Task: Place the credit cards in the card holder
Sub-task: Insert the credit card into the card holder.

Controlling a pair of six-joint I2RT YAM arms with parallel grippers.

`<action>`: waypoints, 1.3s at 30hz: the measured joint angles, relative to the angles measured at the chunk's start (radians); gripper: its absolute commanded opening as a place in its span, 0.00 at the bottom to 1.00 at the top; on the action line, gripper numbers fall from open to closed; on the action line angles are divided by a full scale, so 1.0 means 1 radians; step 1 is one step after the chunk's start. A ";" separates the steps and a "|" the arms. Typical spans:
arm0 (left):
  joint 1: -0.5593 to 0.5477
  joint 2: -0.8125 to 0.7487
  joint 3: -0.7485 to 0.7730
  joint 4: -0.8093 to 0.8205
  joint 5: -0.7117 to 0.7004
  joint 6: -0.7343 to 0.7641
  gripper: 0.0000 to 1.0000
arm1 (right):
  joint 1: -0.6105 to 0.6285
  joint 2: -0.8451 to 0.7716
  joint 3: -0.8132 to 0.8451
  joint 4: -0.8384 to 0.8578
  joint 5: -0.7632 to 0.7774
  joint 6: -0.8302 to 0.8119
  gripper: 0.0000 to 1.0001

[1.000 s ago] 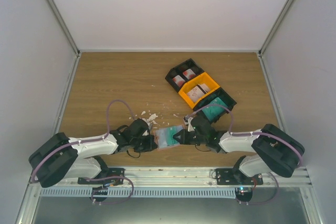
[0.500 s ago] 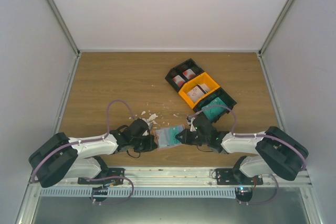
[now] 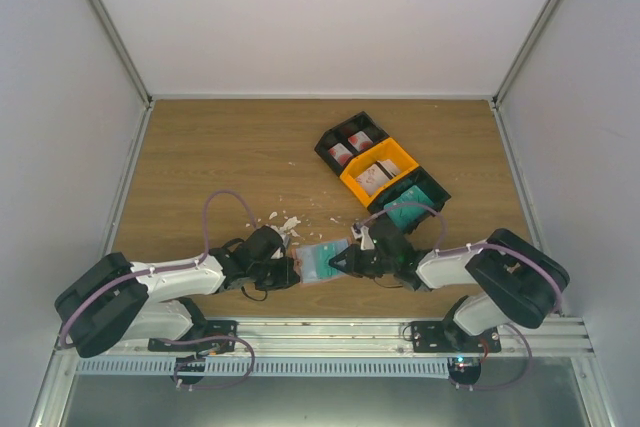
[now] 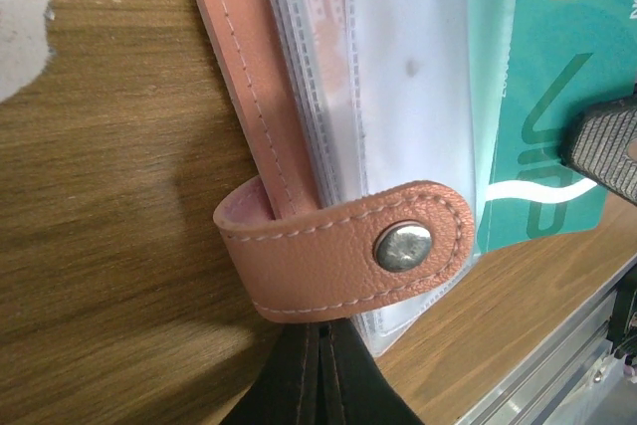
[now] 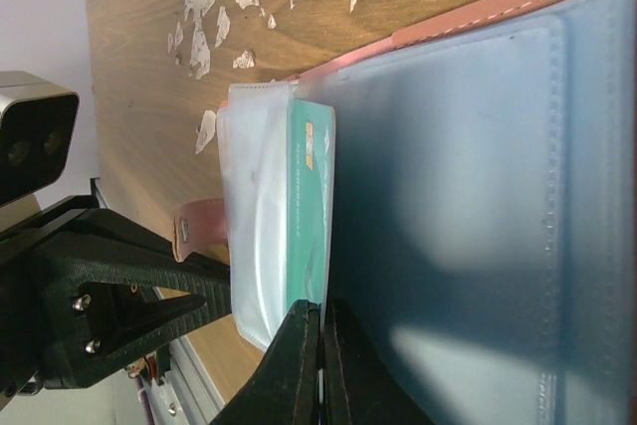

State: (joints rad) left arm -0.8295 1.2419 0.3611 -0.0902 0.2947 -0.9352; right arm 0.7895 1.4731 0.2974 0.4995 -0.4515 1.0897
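Note:
The salmon-pink card holder lies open near the table's front edge, between my two grippers. Its snap strap and clear sleeves fill the left wrist view. My left gripper is shut on the card holder's left edge, its tips under the strap. My right gripper is shut on a teal credit card that sits partly inside a sleeve. One right fingertip rests on that card. The right wrist view shows the teal credit card as a narrow strip above the gripper.
Three bins stand in a diagonal row at the back right: a black one with white-and-red cards, an orange one, and a black one with teal cards. White crumbs lie just behind the holder. The metal rail runs along the near edge.
My right gripper has edged left with the teal card, deeper toward the holder, and the right arm's elbow has swung. The left arm holds still.

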 measured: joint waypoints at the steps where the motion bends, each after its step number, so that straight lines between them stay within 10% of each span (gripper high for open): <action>1: 0.000 0.000 0.000 0.000 0.000 0.000 0.00 | 0.000 0.002 0.000 -0.001 -0.005 0.000 0.01; 39: 0.000 0.006 0.007 -0.009 0.000 0.003 0.01 | -0.005 0.169 0.206 -0.186 -0.148 -0.245 0.09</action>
State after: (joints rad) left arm -0.8295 1.2476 0.3683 -0.0990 0.2951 -0.9318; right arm 0.7841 1.6421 0.5034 0.3138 -0.5999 0.8452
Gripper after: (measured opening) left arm 0.021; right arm 0.069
